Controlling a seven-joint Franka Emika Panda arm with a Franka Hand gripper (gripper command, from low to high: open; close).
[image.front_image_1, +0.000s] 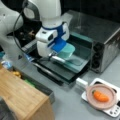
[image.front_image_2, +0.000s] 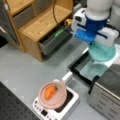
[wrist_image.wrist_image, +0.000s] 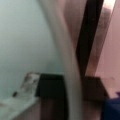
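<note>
In both front views the pincer (image.front_image_1: 53, 56) grips the rim of a teal bowl (image.front_image_1: 67, 51), held over the open oven door (image.front_image_1: 72, 68) near the first frame's centre and at the second's upper right. An oven (image.front_image_1: 105, 40) stands to the right. A carrot (image.front_image_2: 50, 92) lies in a pink pan (image.front_image_2: 61, 98) at the bottom.

grey table (image.front_image_2: 22, 67) | on it: toaster oven (image.front_image_1: 100, 37), portable cooktop, wood shelf (image.front_image_2: 37, 27)

The toaster oven (image.front_image_1: 100, 37) is the main obstacle: its open door (image.front_image_1: 62, 70) juts out over the worktop (image.front_image_1: 70, 105), with the teal bowl (image.front_image_1: 66, 51) above it. Beside the door stand the cooktop (image.front_image_2: 57, 105) and wooden shelf (image.front_image_2: 37, 27); bare worktop between them leaves passage.
</note>
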